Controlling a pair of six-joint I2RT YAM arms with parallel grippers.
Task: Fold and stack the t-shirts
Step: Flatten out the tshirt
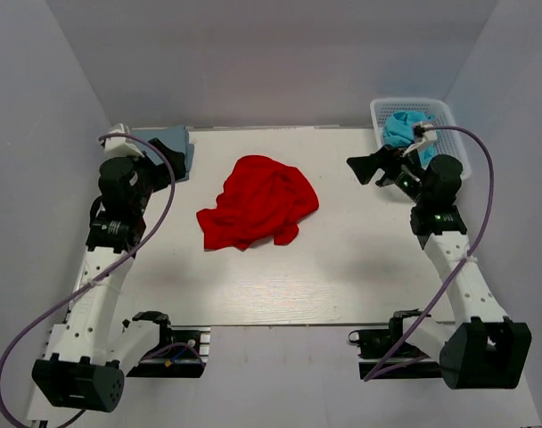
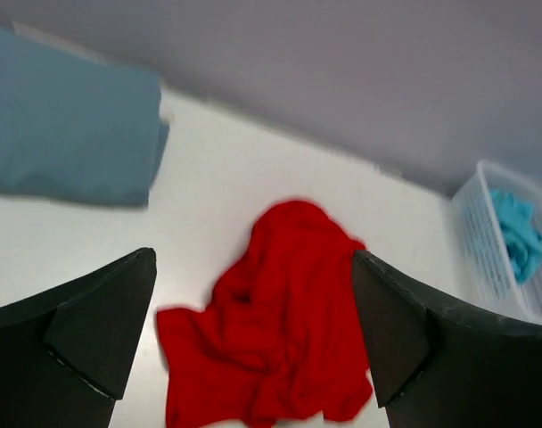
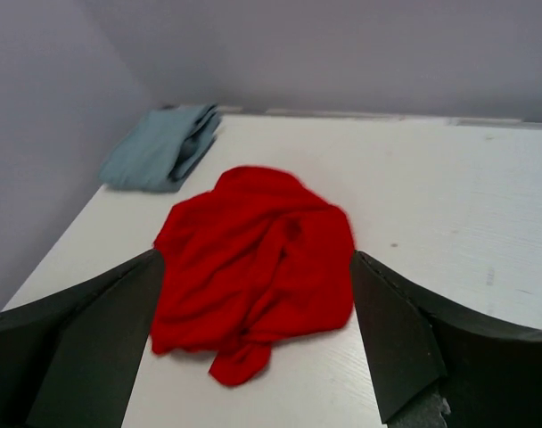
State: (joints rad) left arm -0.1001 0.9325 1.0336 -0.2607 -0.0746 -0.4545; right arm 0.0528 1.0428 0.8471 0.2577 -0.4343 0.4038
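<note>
Top external: red t-shirt [image 1: 258, 212] crumpled mid-table, grey-blue t-shirt [image 1: 176, 146] folded.

The overhead view looks down on the table [image 1: 360, 267]; both wrist views share the red t-shirt [image 1: 258, 212].

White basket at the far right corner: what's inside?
A crumpled turquoise t-shirt lies in the basket. Anything beneath it is covered; the right arm hides the near part.
</note>
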